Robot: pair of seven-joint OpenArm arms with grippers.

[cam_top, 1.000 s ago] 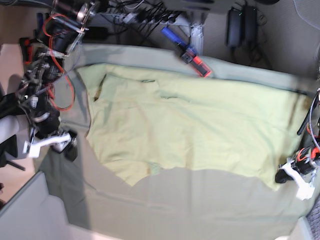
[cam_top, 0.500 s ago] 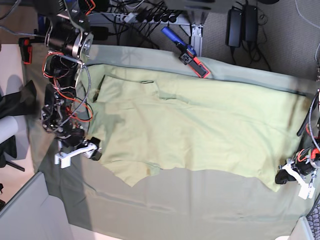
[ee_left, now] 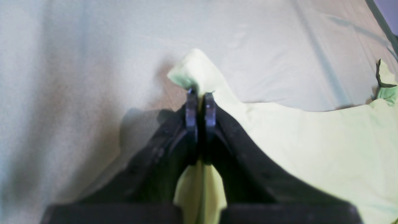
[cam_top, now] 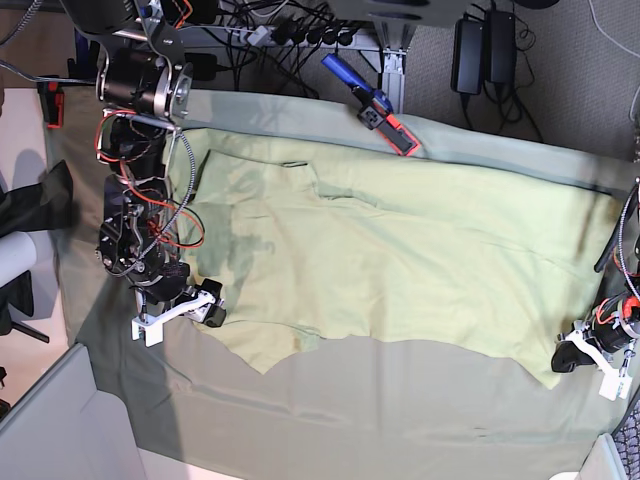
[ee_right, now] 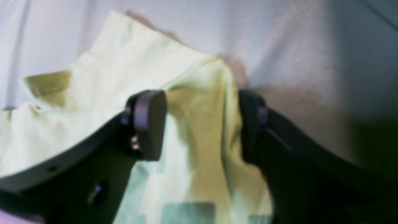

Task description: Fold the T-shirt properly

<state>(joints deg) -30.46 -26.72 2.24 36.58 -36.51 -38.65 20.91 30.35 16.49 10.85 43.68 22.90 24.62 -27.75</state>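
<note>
T-shirt (cam_top: pixel 400 270) spread flat on the tabletop cloth (cam_top: pixel 330 400).
One corner is clamped in the left end effector (ee_left: pixel 200 102); the right end effector (ee_right: pixel 202 124) is held apart astride a raised fold.

Robotics lab, cloth-covered table (cam_top: pixel 400 420), cable tangle (cam_top: pixel 290 25), power adapters (cam_top: pixel 483 45)

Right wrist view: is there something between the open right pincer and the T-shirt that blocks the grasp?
Nothing visible blocks it. The right pincer stands open with a raised fold of the T-shirt already between its fingers, over the table cloth. The left pincer is shut on another corner.
</note>
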